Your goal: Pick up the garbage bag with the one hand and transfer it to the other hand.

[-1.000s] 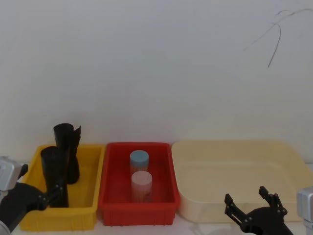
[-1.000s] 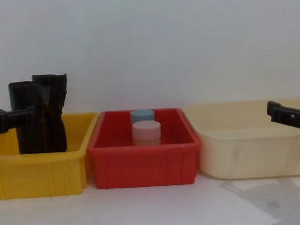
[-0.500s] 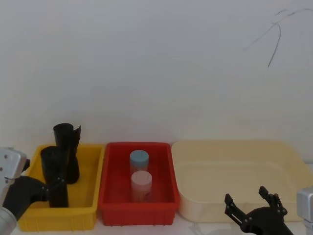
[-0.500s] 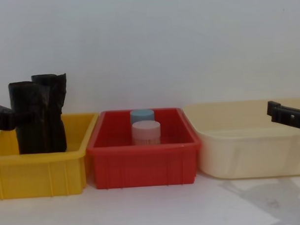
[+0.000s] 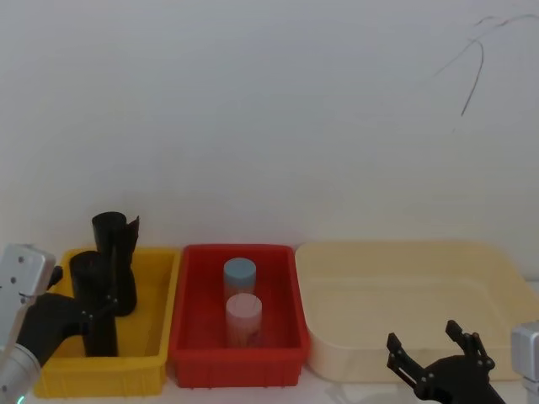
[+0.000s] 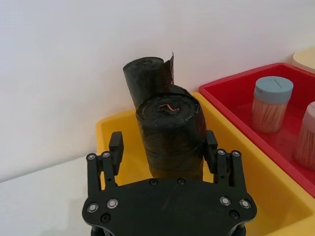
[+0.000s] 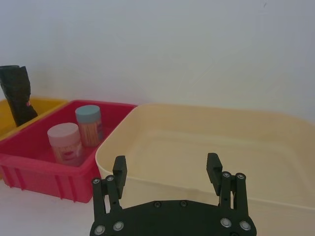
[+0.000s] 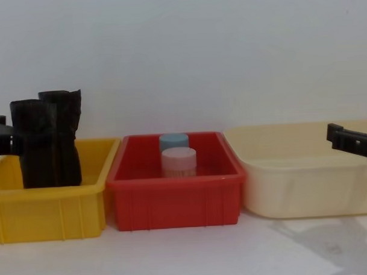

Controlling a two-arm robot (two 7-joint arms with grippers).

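The left gripper (image 6: 163, 143), black and long-fingered on a silver wrist, reaches in over the left wall of the yellow rectangular plastic bin (image 5: 101, 374), palm facing into the bin and fingers (image 6: 115, 146) pointing level across it. Its two fingers are spread wide and straddle the garbage bag (image 6: 172, 132), a tightly rolled black plastic cylinder. One finger lies just beside the roll's side and the other stands off with a clear gap. Whether the nearer one touches cannot be told, and nothing is clamped. The garbage bag stands upright inside the yellow bin, toward its front left, rising above the rim. Just behind it in the same bin, and against it, stands the black roll with a loose flap at its top (image 6: 146, 78). That makes two black rolls. The right gripper (image 7: 166, 169), also black on a silver wrist, sits low and well apart to the right of the yellow bin, fingers spread wide and holding nothing. There are three containers on the white table (image 8: 187, 252). Just beside the yellow bin's right wall is a red rectangular plastic bin (image 5: 236, 360), and farther right is a wide cream plastic tub (image 5: 404, 286). The red bin holds two clear jars, one with a blue lid (image 5: 239, 273) and one with a pink lid (image 5: 243, 313).
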